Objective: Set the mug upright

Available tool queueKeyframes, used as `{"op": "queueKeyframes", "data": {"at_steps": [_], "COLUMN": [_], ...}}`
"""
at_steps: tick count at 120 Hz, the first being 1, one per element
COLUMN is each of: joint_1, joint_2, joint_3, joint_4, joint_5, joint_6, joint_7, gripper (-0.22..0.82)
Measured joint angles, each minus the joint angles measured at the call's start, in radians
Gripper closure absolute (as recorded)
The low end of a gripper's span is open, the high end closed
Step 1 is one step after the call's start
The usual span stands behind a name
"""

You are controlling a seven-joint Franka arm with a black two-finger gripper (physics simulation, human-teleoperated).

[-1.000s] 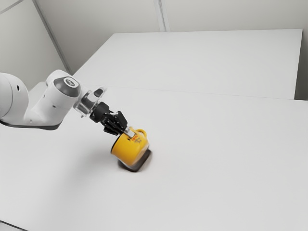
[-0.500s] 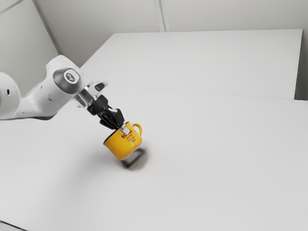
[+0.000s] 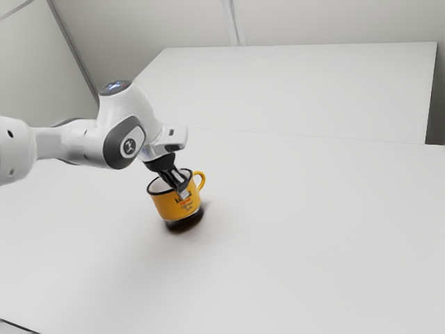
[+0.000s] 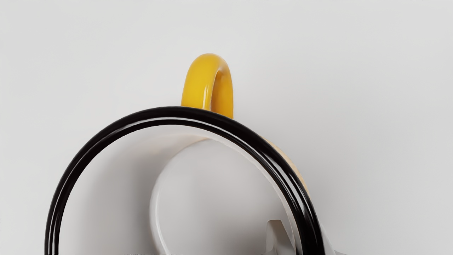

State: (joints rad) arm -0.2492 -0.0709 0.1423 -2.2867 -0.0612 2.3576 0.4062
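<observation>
In the exterior view my gripper (image 3: 182,189) points down at the yellow mug (image 3: 172,205), shut on its wall at the rim. The mug is nearly upright with a slight tilt, its mouth up and its handle toward the exterior view's right. Dark shadow lies at its base; whether the base touches the table I cannot tell. Looking into the mug (image 4: 207,83), the wrist view has the black rim, the white inside and the yellow handle. There my gripper (image 4: 303,244) has one finger inside the wall and the other just outside it.
A white table (image 3: 313,229) extends around the mug. Behind it stands another pale surface (image 3: 292,90), with light walls beyond. A thin dark line crosses the near corner at the exterior view's left.
The mug has gone from strongly tilted to nearly upright, moving a little toward the exterior view's left. My hand has turned with it, now pointing more steeply down.
</observation>
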Motion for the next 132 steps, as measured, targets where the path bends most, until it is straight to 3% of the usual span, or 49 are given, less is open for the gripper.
{"op": "queueKeyframes", "data": {"at_steps": [22, 46, 120, 132], "joint_1": [0.033, 0.023, 0.031, 0.025], "joint_2": [-0.02, -0.006, 0.04, 0.04], "joint_3": [-0.008, -0.022, -0.032, -0.029], "joint_4": [-0.061, -0.084, -0.085, -0.085], "joint_5": [0.026, 0.027, 0.028, 0.021], "joint_6": [0.135, 0.204, 0.239, 0.235], "joint_7": [-0.002, 0.007, 0.047, 0.057], "gripper": [0.79, 0.79, 0.78, 0.67]}}
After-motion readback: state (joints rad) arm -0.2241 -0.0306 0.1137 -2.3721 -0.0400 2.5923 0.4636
